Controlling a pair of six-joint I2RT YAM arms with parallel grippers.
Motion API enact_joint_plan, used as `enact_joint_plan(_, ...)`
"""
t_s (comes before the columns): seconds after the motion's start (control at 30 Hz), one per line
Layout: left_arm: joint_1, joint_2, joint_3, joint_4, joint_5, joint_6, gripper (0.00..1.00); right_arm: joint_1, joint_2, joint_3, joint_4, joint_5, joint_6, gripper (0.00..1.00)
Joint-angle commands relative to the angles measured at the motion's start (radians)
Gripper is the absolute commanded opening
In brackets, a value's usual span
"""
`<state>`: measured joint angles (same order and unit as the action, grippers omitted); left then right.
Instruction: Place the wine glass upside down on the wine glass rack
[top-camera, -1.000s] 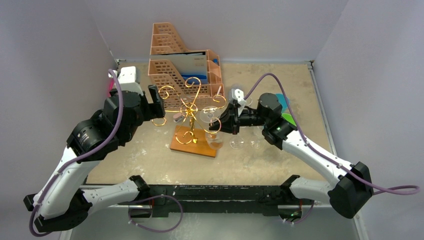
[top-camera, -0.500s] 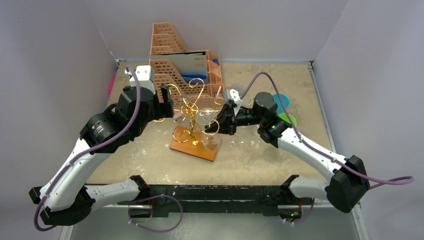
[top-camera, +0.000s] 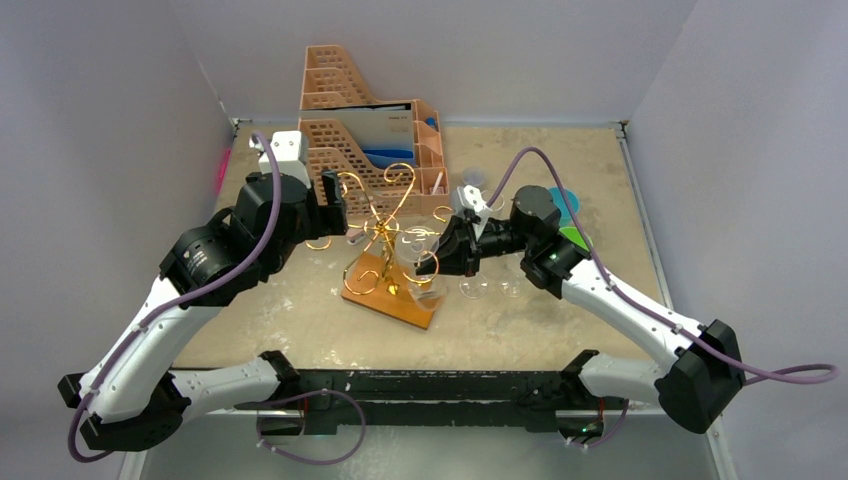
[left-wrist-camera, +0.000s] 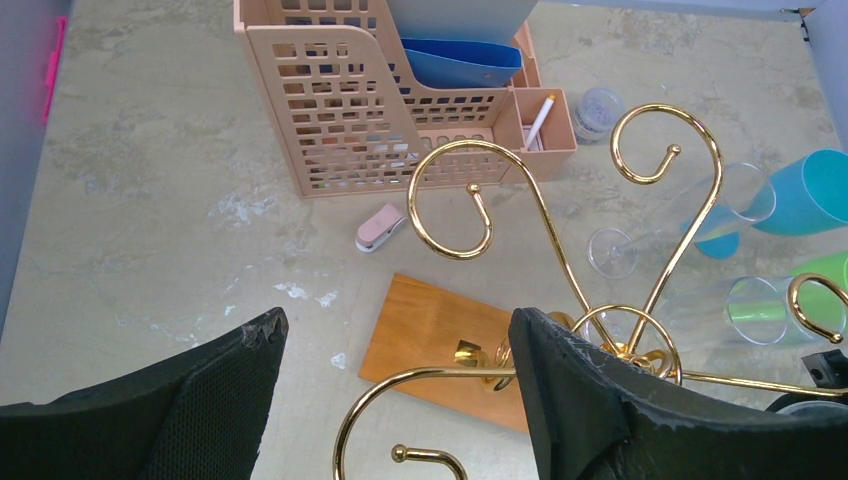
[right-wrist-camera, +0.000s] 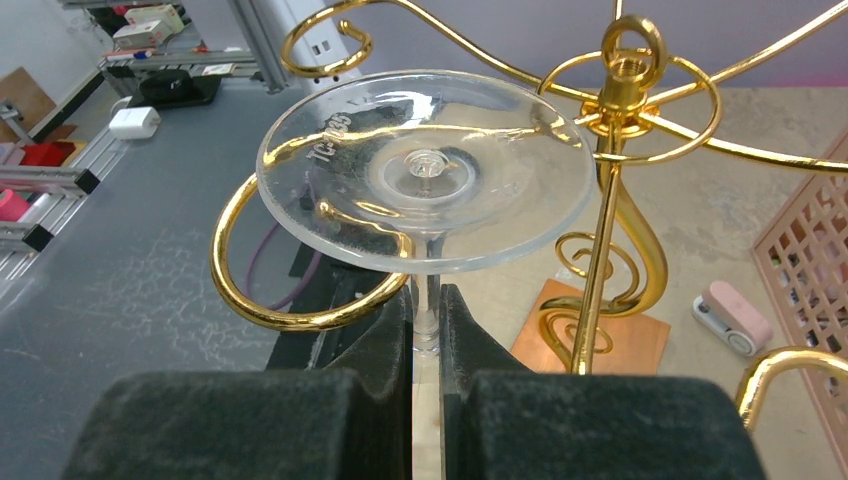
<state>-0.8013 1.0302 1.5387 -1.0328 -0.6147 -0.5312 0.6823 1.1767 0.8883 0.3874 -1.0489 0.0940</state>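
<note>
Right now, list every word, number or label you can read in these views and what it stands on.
"TC-" then digits too faint to tell: moulded on the foot of the wine glass, stem in the right tool.
Label on the box in the background: too small to read.
No other text shows.

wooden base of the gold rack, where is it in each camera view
Top view: wooden base at centre, between the two arms.
Left wrist: bottom centre.
Right wrist: lower right, behind the gold post.
Shared landmark: peach organizer, seen in all three.
</note>
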Motion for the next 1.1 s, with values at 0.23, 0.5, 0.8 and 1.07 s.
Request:
enact_joint_plan(0.23,-0.004,0.005,-0.008,0.022,0.020,-0.008,0.80,0.009,0.006,0.037,-0.036,-0.044,-0.057,0.00)
enact_joint_plan(0.5,-0.005,0.034,-0.011,0.091,0.044,0.001,0.80,0.021,-0.008,0.036,-0.021,-0.091,-0.050,0.00)
enact_joint_plan(0.8,-0.004,0.072,-0.006,0.067,0.000,-0.029,0.79,0.022,-0.027,0.047,-0.078,-0.143,-0.078,0.00)
enact_joint_plan(1.07,-0.004,0.057,-0.011,0.056,-0.024,-0.041,0.79,0.023,-0.080,0.022,-0.067,-0.133,-0.088,0.00)
